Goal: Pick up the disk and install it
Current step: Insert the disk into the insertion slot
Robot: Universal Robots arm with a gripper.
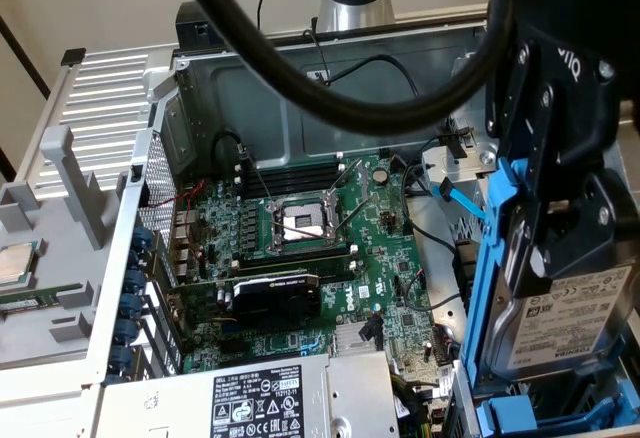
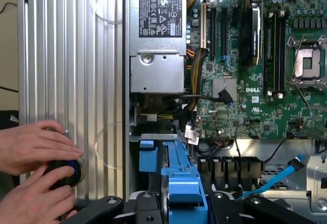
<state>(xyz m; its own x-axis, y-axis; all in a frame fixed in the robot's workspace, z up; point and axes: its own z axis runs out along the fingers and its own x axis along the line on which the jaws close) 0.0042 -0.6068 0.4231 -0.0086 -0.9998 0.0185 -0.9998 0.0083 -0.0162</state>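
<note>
Open grey metal computer case (image 1: 300,88), with the disk clamped in your claw at the exterior view's right.

Inside the case the green motherboard (image 1: 390,288) lies flat. The silver-grey rectangular disk (image 1: 575,323), framed by bright blue plastic rails, stands on edge above the blue drive bay (image 1: 540,416). Your black gripper (image 1: 568,238) is clenched on its upper end, closed only as far as the carrier lets it. A person's hands (image 2: 36,144) rest on a black round knob (image 2: 64,173).
</note>
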